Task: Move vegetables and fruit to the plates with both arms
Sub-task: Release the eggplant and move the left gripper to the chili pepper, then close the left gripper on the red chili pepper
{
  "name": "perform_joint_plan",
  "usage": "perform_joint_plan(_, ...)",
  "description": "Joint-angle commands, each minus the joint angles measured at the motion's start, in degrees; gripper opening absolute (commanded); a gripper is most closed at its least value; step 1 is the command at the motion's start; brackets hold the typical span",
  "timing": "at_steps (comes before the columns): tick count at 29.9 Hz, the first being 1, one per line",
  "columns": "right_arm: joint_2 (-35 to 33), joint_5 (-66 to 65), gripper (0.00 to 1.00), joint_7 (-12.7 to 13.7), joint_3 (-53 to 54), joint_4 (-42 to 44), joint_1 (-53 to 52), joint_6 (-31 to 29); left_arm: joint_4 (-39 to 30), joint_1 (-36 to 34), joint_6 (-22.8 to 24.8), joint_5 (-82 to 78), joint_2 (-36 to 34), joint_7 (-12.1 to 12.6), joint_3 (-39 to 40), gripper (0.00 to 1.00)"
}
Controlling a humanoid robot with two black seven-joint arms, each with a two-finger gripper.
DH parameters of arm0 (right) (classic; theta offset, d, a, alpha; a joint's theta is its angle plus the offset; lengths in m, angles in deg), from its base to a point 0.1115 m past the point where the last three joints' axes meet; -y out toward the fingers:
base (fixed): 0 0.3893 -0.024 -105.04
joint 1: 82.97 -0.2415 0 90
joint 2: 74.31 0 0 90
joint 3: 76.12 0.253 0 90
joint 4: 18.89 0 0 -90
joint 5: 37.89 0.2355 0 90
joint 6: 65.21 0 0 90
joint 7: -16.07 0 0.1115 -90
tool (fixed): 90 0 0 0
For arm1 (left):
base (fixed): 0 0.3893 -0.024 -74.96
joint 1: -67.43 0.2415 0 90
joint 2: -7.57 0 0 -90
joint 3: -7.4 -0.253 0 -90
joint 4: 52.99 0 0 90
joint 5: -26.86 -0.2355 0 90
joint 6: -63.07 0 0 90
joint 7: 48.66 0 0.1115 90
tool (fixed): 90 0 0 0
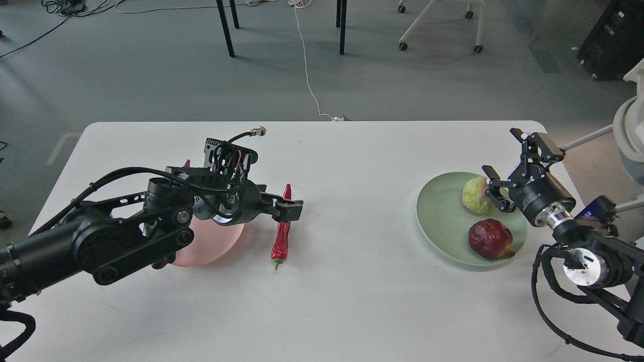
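Left gripper (288, 210), centre-left of frame: fingers reach right and sit over the middle of the chili (280, 234); they overlap it, but whether they pinch it or merely hover above cannot be told. Chili lies lengthwise on the desk (352, 301), green stem toward the bottom of the frame, just right of the pink plate (211, 246). Pink plate largely hidden under the left arm; a purple tip of the eggplant (187, 164) shows above the arm and a dark purple end below it at the plate's lower left edge, the rest covered. Right gripper (495, 193), right of frame: fingers spread, one finger overlapping the right edge of the yellow-green fruit (474, 195) in view, the fruit not between them, contact uncertain. That fruit sits in the upper part of the green plate (440, 211); the dark red fruit (489, 239) sits in the lower right part, apart from the first.
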Motion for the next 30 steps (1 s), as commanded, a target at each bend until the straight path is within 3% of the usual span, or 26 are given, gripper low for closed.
perform_joint_plan(1, 0.2, 0.0, 0.99, 0.0, -0.2, 0.0, 0.1, 0.0, 0.3, 0.2, -0.8, 0.0, 0.0, 0.0, -1.6, 0.98)
perform_joint_plan(19, 0.4, 0.0, 0.99, 0.0, -0.2, 0.0, 0.1, 0.1, 1.4, 4.2, -1.8, -0.2, 0.3, 1.5, -2.6, 0.95)
perform_joint_plan(23, 0.3, 0.0, 0.99, 0.0, -0.2, 0.0, 0.1, 0.0, 1.4, 4.3, -1.4, -0.1, 0.8, 2.7, -2.7, 0.91)
perform_joint_plan(30, 0.5, 0.0, 0.99, 0.0, -0.2, 0.0, 0.2, 0.1, 1.4, 5.5, -1.4, -0.1, 1.7, 2.8, -2.7, 0.82)
